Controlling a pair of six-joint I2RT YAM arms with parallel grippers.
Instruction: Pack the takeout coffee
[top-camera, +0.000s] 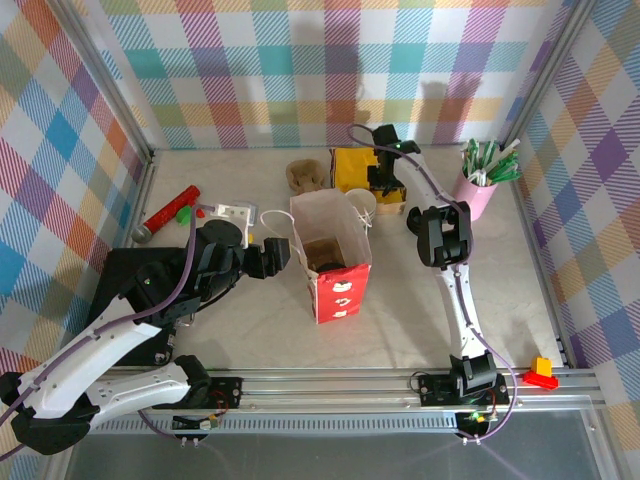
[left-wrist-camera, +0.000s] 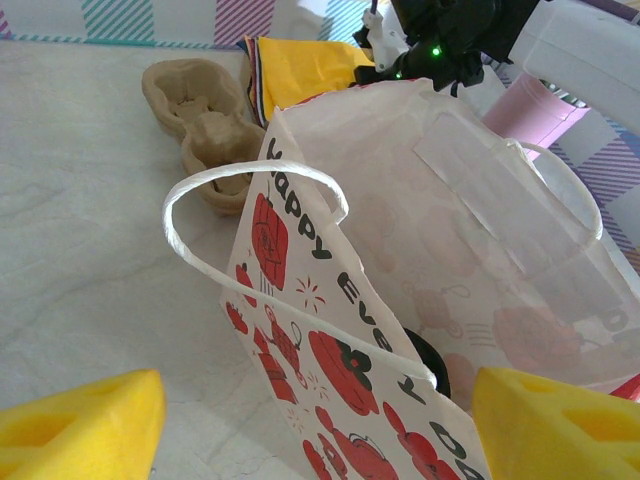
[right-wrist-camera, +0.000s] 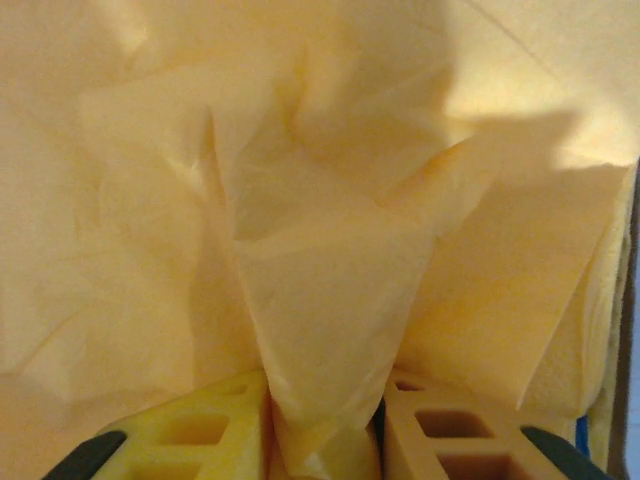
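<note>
Coffee (left-wrist-camera: 432, 364) sits low inside the one paper bag (top-camera: 340, 290). Only its black lid's edge shows, facing the bag mouth; the cup's body is hidden. Left claw (top-camera: 277, 256) gapes wide and empty just beside the bag, coffee to its right. Right claw (right-wrist-camera: 325, 425), behind the bag, pinches one fold of yellow napkin (right-wrist-camera: 320, 250). One cardboard carrier (top-camera: 305, 176) lies on the desk (top-camera: 250, 320).
</note>
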